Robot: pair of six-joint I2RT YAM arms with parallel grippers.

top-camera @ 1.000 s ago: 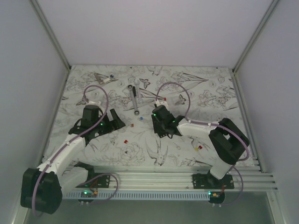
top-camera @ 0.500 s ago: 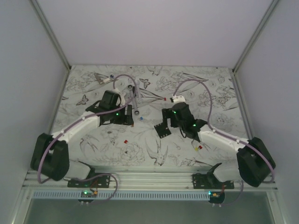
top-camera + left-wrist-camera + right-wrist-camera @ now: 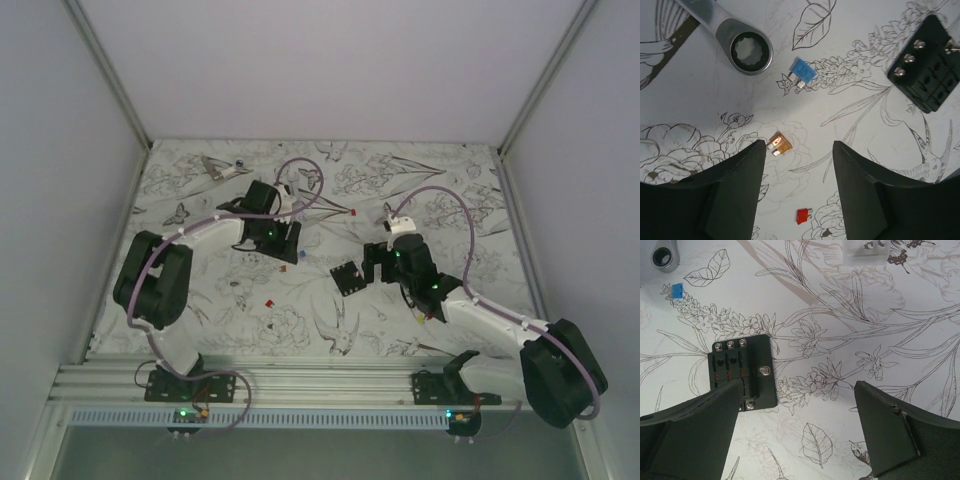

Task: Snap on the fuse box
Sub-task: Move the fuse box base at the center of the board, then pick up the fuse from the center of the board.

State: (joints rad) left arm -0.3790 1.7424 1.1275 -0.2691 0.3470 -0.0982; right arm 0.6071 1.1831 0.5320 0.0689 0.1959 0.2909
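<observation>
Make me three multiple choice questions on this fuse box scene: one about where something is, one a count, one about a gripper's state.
1. Where is the fuse box? A flat on the table; B leaning on the back wall; C lifted into the air.
2. How many loose fuses show in the left wrist view? A one; B three; C five.
3. How is the right gripper? A shut on the box; B shut on a fuse; C open, holding nothing.

Answers: 1 A, it lies flat on the patterned surface. 2 B, a blue fuse, an orange fuse and a red fuse. 3 C, its fingers stand wide apart, nothing between them.
</observation>
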